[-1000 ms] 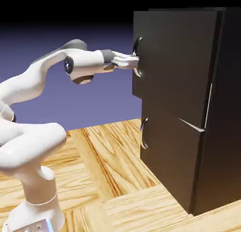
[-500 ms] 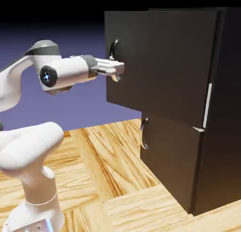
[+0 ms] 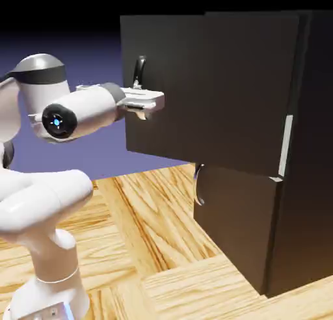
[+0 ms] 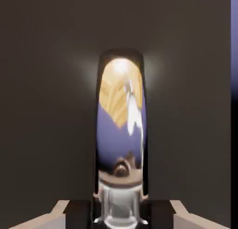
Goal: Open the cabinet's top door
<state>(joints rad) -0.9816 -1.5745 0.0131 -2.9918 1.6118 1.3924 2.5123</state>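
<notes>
while the top door stands swung out from the cabinet, gripper clamped on its handle; lower door flush

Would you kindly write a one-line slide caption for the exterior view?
White arm's gripper shut on the handle of the top door, swung partly open from the black cabinet on a wooden table.

Worktop of light wood, grain in broad angled planks, some darker streaks running across. Behind worktop, plain blue-violet backdrop, fading to black toward the top. Standing at worktop's right end, shorter lower door, matte black, shut, with slim curved metallic handle on the edge nearest worktop's middle.
</notes>
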